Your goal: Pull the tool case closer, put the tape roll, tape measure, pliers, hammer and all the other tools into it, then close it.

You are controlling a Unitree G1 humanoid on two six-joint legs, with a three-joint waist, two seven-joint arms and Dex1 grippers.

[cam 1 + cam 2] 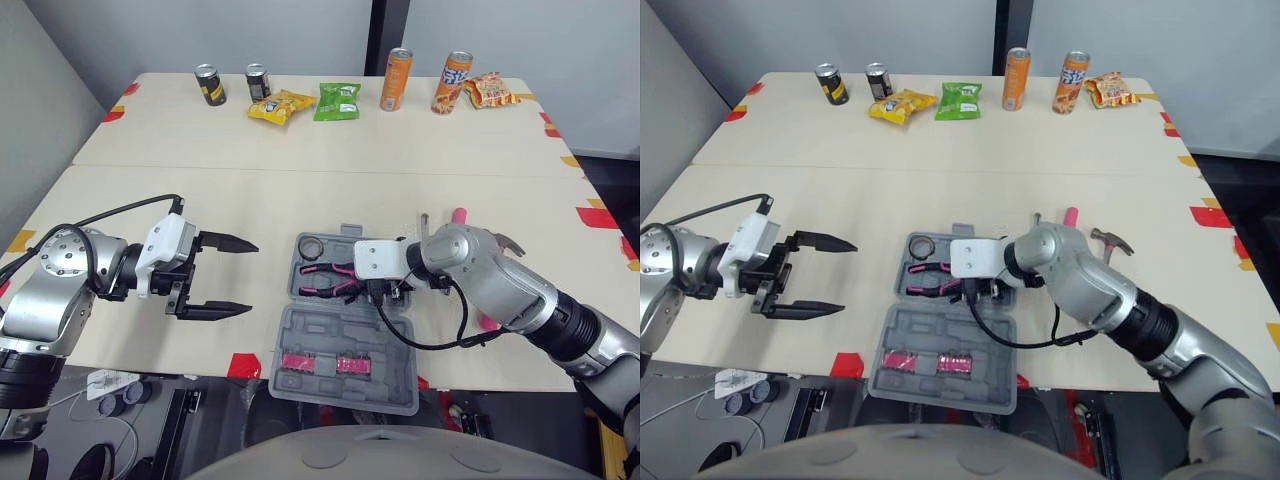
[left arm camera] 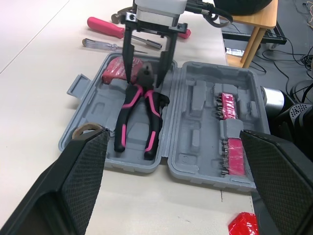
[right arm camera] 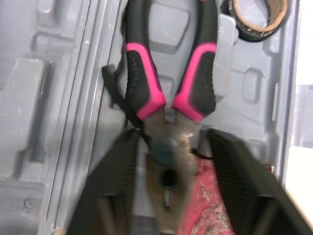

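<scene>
The grey tool case (image 1: 290,330) lies open at the table's front edge. Pink-and-black pliers (image 1: 325,280) rest in its far half, with the tape roll (image 1: 311,246) in the far left corner and a red tool (image 2: 115,70) under the pliers' head. My right gripper (image 2: 146,73) is open, its fingers straddling the pliers' head (image 3: 168,161) with a gap on each side. The pink-handled hammer (image 1: 459,214) and a screwdriver (image 2: 105,45) lie on the table to the right of the case. My left gripper (image 1: 235,277) hovers open and empty to the left of the case.
Two pink bit holders (image 1: 325,362) sit in the case's near half. Cans (image 1: 396,80) and snack bags (image 1: 338,100) line the table's far edge. Red tape marks (image 1: 243,366) dot the table's edges. The case overhangs the front edge.
</scene>
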